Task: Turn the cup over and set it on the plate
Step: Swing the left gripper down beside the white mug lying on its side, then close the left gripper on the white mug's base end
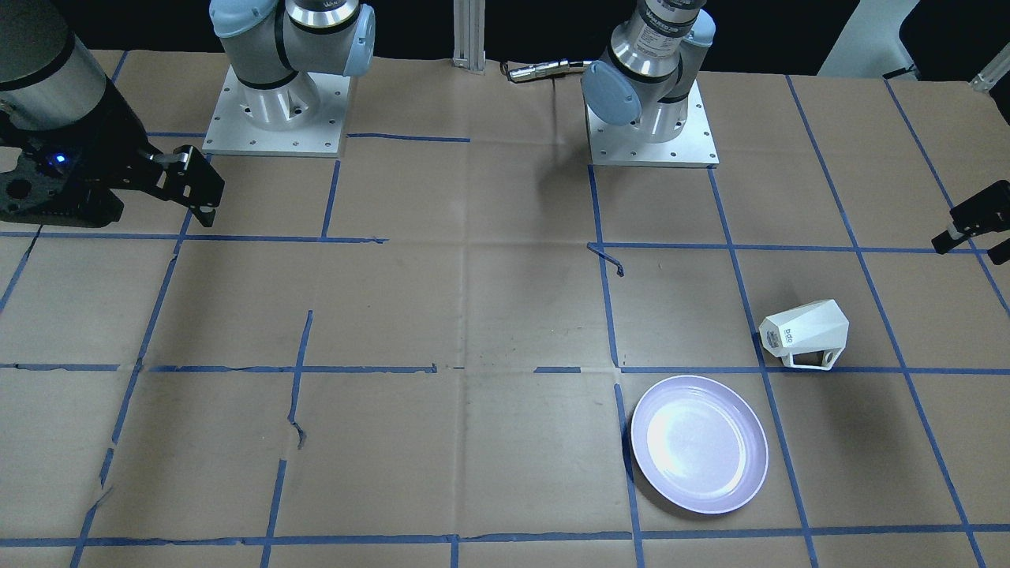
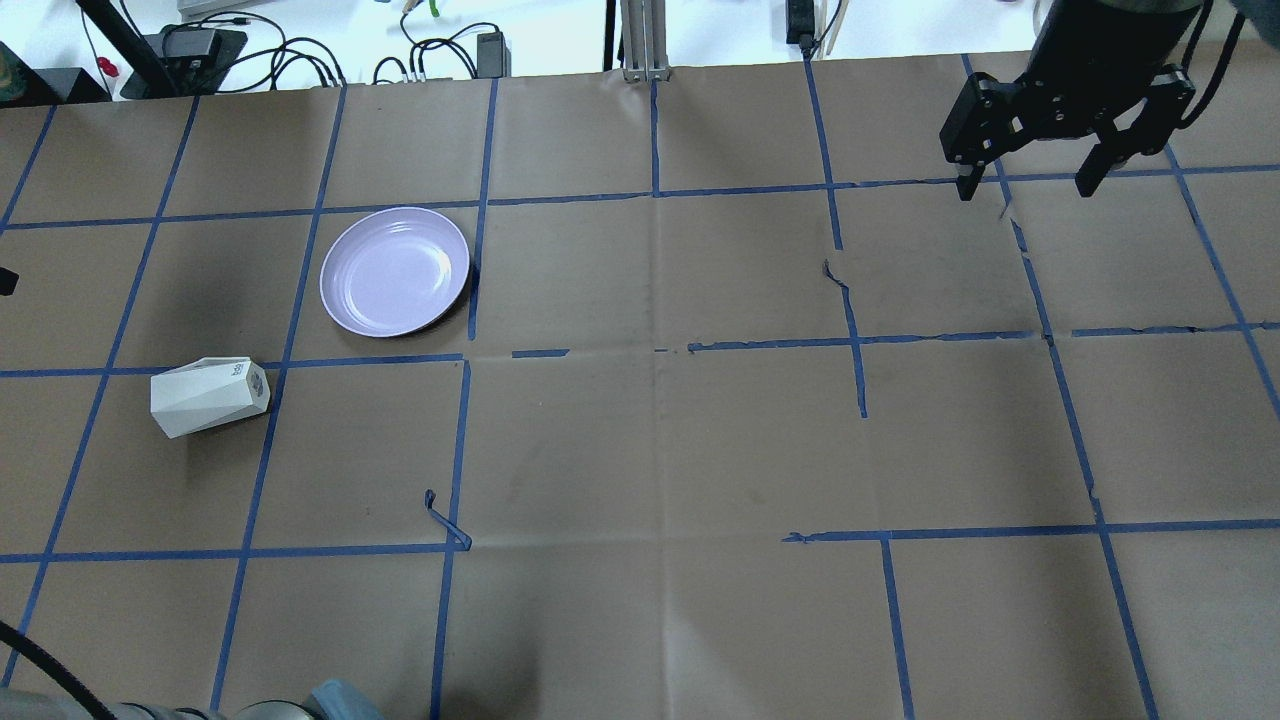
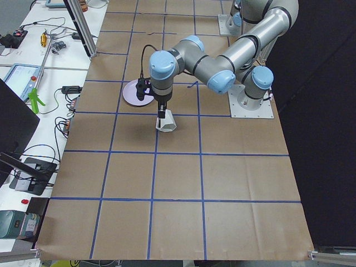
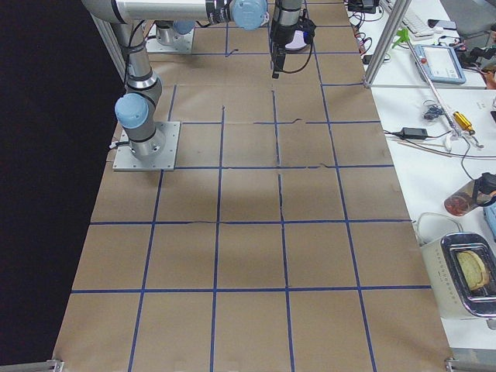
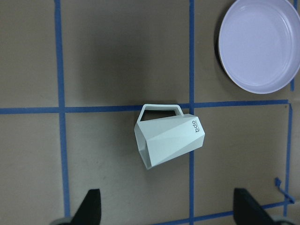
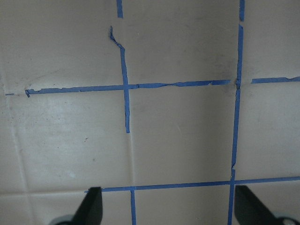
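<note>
Cup (image 5: 168, 140) lies on its side near the plate (image 5: 260, 44), with the left tool (image 5: 171, 208) spread wide above it. I'd straddle the faceted body, not the thin handle. Right tool (image 2: 1030, 185) is also spread, well apart.

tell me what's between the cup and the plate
Nothing but bare paper crossed by blue tape lies between cup and plate; the overhead view shows it.

Cup (image 1: 805, 333): white, with small dark lettering near its base. Plate (image 1: 699, 444): glossy pale lavender. Table (image 1: 473, 315): brown paper cover crossed by a grid of blue tape (image 1: 260, 238). Left gripper (image 5: 168, 204) and right gripper (image 2: 1025, 188): black. Robot arms (image 3: 250, 44): silver-grey with pale blue joint caps.
</note>
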You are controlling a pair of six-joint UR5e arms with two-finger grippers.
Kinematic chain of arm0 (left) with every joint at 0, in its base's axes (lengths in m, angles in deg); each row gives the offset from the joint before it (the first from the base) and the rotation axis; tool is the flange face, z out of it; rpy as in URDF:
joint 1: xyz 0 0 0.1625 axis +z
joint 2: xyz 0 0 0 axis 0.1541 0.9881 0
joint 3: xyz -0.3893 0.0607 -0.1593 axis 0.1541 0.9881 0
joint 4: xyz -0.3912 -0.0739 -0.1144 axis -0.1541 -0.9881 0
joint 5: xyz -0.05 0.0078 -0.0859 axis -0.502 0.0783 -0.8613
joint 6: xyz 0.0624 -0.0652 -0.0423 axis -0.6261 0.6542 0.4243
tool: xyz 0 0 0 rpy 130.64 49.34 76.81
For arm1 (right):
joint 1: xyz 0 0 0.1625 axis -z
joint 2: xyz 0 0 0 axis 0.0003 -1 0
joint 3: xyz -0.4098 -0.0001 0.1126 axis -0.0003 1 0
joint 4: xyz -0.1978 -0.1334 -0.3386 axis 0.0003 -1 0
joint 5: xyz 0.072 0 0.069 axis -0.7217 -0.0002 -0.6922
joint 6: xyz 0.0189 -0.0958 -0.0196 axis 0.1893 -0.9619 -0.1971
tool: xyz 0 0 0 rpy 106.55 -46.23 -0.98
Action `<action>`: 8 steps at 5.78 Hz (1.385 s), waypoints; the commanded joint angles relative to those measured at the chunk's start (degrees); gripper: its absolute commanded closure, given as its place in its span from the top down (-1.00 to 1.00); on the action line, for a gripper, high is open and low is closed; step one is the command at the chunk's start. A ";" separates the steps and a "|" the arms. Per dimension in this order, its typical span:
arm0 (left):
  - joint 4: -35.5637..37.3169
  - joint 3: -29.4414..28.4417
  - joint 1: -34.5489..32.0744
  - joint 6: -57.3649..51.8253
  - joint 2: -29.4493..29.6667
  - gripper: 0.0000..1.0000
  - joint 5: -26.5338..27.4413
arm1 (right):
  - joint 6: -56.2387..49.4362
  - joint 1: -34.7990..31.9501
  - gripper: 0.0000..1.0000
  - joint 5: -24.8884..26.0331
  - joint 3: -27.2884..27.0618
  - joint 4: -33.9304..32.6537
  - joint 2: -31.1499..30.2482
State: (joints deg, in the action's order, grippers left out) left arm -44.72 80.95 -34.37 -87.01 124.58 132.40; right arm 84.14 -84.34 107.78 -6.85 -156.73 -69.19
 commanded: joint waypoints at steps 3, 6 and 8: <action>-15.67 -0.06 8.33 -18.92 19.56 0.98 -19.93 | 0.00 -0.02 1.00 0.00 0.00 0.00 0.00; -23.26 0.47 9.83 -29.60 29.25 0.98 -26.15 | 0.00 -0.02 1.00 0.00 0.00 0.00 0.00; -28.62 1.35 9.66 -29.71 30.77 0.98 -30.66 | 0.00 -0.02 1.00 0.00 0.00 0.00 0.00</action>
State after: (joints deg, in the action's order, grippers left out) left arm -71.42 82.09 -24.64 -116.50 154.76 103.39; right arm 84.13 -84.36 107.78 -6.86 -156.73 -69.19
